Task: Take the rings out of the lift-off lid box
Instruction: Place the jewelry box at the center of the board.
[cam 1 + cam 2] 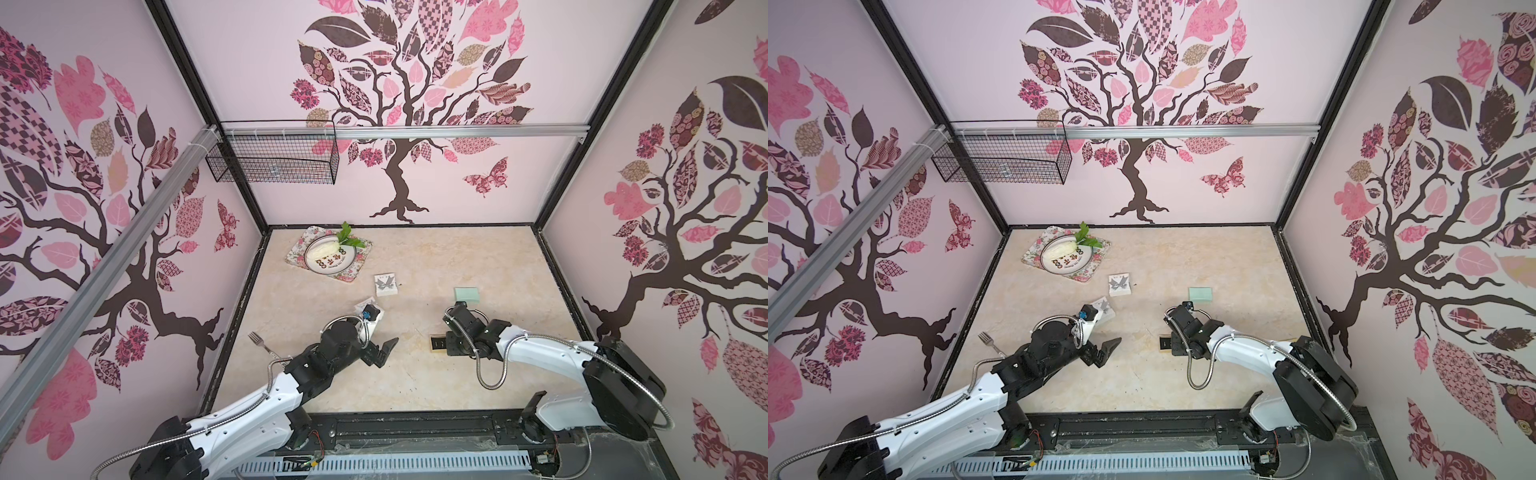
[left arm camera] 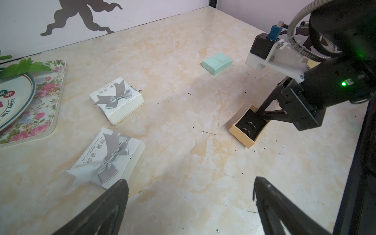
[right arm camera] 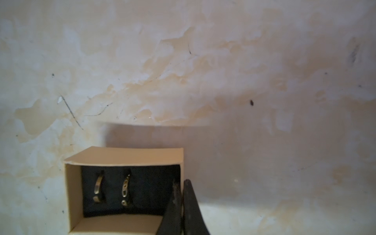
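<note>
Right fingers (image 3: pixel 181 195) shut on box's end wall, lower frame, beside two rings (image 3: pixel 98 187); left fingers (image 1: pixel 383 353) wide, empty.

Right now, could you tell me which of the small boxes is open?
The tan cardboard box, alone showing a black lining and silvery rings inside.

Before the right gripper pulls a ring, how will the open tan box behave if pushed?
The tan box looks like thin card, so it is probably light and may slide on the smooth table. Its low, flat shape makes tipping unlikely. The rings sit in dark padding, so pulling one might drag the box along.
</note>
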